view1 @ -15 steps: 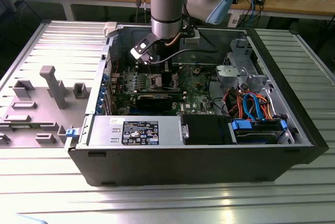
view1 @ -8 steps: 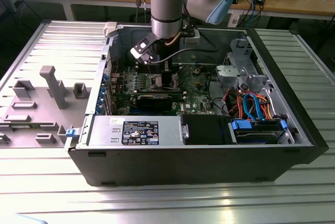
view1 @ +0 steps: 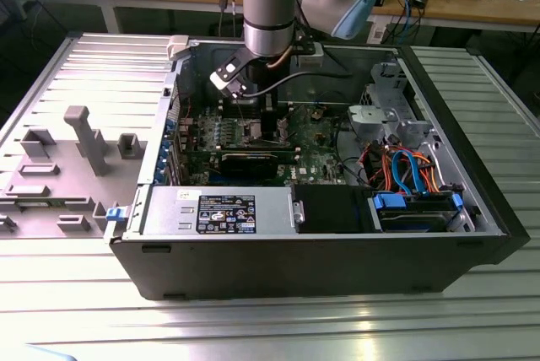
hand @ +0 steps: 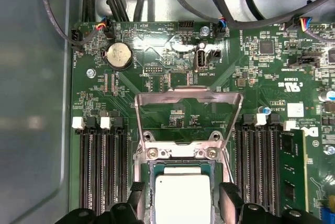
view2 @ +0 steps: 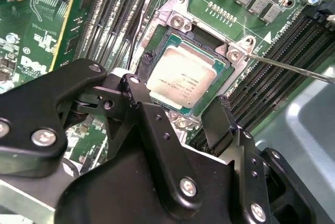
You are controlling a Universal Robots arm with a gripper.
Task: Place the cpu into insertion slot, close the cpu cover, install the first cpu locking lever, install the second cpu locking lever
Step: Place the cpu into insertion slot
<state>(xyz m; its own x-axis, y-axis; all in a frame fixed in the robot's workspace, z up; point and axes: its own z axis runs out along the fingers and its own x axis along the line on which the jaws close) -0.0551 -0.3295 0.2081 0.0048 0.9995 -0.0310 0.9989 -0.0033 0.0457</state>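
The square cpu (hand: 183,200) lies flat, silver top up, in the insertion slot (view2: 170,14), right between the spread-apart fingers of the gripper (view2: 183,84), and the cpu cover (hand: 188,98) stands flipped up behind it.

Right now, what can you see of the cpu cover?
The cpu cover is a thin, silvery metal frame with a square window; green board shows through it in the first wrist view. It stands swung open, not closed over the cpu, hinged at the edge of the insertion slot beside two screws. The gripper straddles the cpu, clear of the cover.
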